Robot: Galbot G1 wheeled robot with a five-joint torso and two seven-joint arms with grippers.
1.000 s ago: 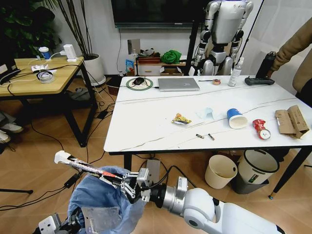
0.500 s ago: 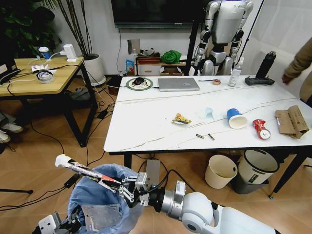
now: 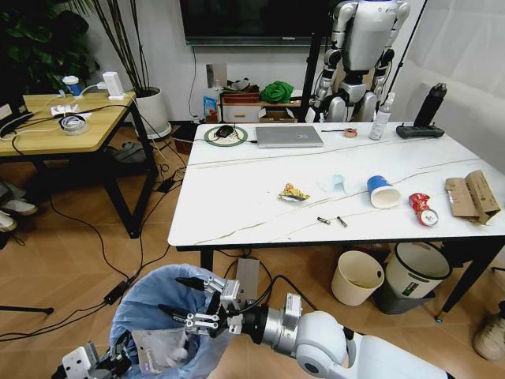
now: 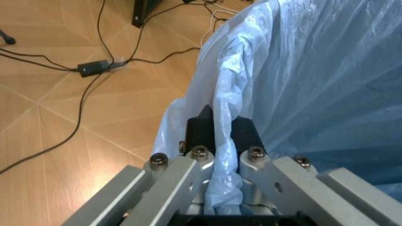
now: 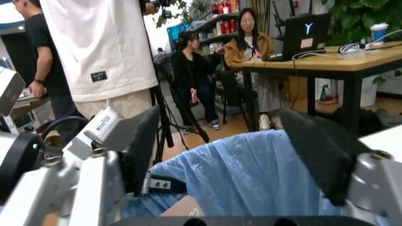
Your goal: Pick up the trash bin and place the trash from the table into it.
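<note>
Left gripper (image 4: 221, 134) low at the left, black fingers (image 4: 202, 127) pinched tight on a fold of crinkled light-blue plastic bag lining the small round trash bin (image 3: 162, 320), which sat at floor level in front of the bench. Right gripper (image 3: 185, 304) reached leftward over the bin mouth, silver forearm horizontal, dark fingers (image 3: 192, 283) spread wide, nothing between them. Further right, the white marble-look bench (image 3: 237, 197) with thin veins carried litter: yellow crumpled snack wrapper (image 3: 293, 193), pale-blue tissue (image 3: 335, 183), blue-and-white paper cup (image 3: 383, 192) on its side, crushed red can (image 3: 423, 209), torn brown cardboard (image 3: 472, 196).
</note>
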